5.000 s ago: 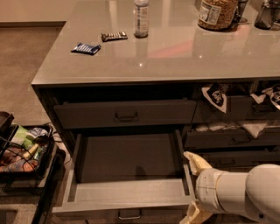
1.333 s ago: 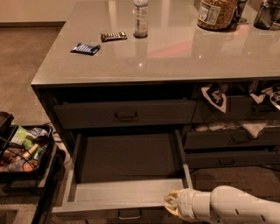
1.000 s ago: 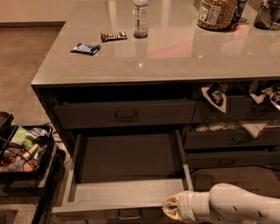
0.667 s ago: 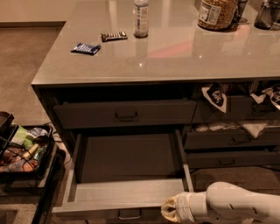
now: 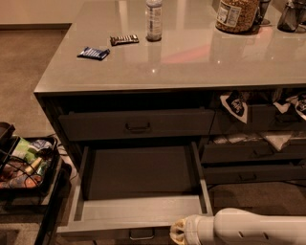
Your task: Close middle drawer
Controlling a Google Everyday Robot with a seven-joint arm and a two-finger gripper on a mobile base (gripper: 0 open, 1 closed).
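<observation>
The middle drawer stands pulled far out, with its long shallow pale-grey inside bare. Its dark front is at the bottom edge of the view, with the small metal bar handle at the centre. My gripper is at the end of the white arm, which comes in from the lower right. It sits low against the outside of the drawer front, just right of the handle. The lower part of the gripper is cut off by the bottom edge of the view.
The top drawer above is shut. On the counter are a bottle, a candy bar, a blue packet and a jar. A wire rack of snacks stands at left. Drawers at right hold bags.
My arm has dropped from the drawer's right side to its front and crept slightly left along it. The drawer has not visibly moved.
</observation>
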